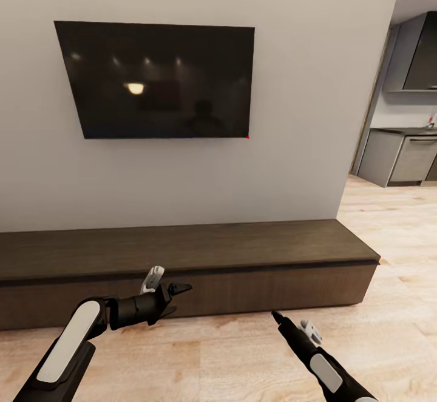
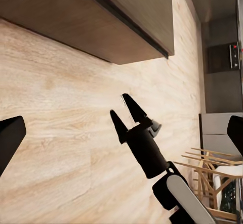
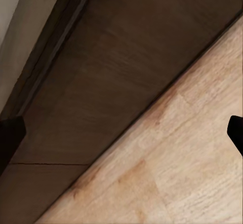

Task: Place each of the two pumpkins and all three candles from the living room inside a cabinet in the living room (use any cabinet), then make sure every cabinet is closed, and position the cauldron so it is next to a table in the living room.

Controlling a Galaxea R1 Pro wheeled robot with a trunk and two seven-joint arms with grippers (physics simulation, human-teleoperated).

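Note:
The cabinet [image 1: 200,268] is the long, low, dark-brown unit under the wall TV, and all its flat fronts are shut. My left gripper [image 1: 177,299] hovers open just in front of its lower front, near the middle. My right gripper [image 1: 276,316] is open too and points at the cabinet's base further right; it is seen again over the floor as the right gripper [image 2: 124,111]. The cabinet front [image 3: 116,72] is close ahead of the right fingers [image 3: 10,138]. The pumpkins, candles, cauldron and table are out of view.
A black TV [image 1: 161,80] hangs on the grey wall above the cabinet. Pale wood floor [image 1: 230,359] runs in front. To the right an opening leads to grey kitchen cupboards [image 1: 400,156]. Wooden chairs [image 2: 210,171] stand behind my right arm.

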